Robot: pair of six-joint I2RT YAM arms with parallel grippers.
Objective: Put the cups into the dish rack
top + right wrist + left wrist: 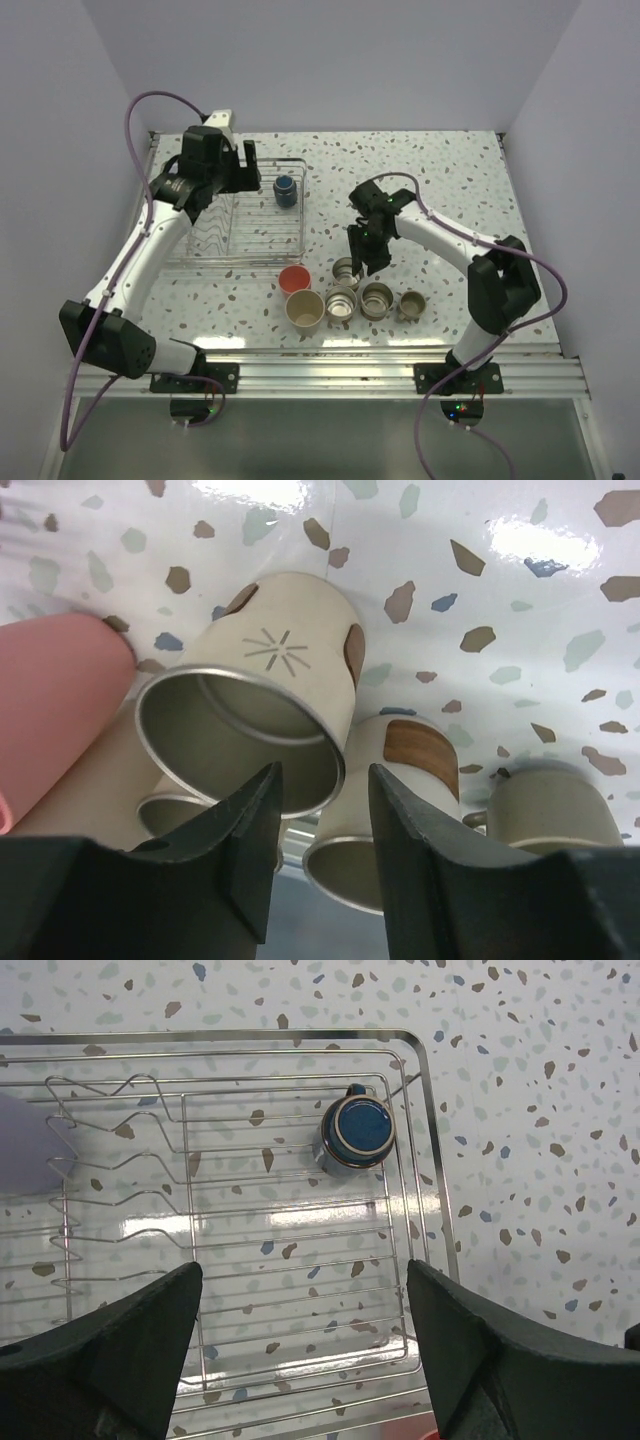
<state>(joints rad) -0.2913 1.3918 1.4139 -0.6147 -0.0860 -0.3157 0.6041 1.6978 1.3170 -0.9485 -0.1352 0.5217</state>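
top view: the rectangular silver wire dish rack lies at 10 o'clock and holds one small dark mug and a lavender cup; the other cups wait in a group near 6 o'clock.

left wrist view: the left gripper hangs above the rack, fingers wide apart and empty.

right wrist view: the right gripper, fingers apart, straddles the rim of a shiny steel cup, probably to pinch its wall.

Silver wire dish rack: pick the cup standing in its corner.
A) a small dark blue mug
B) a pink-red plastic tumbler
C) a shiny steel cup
A: the small dark blue mug stands in a corner of the silver wire dish rack. The shiny steel cups and the pink-red plastic tumbler stand outside it.
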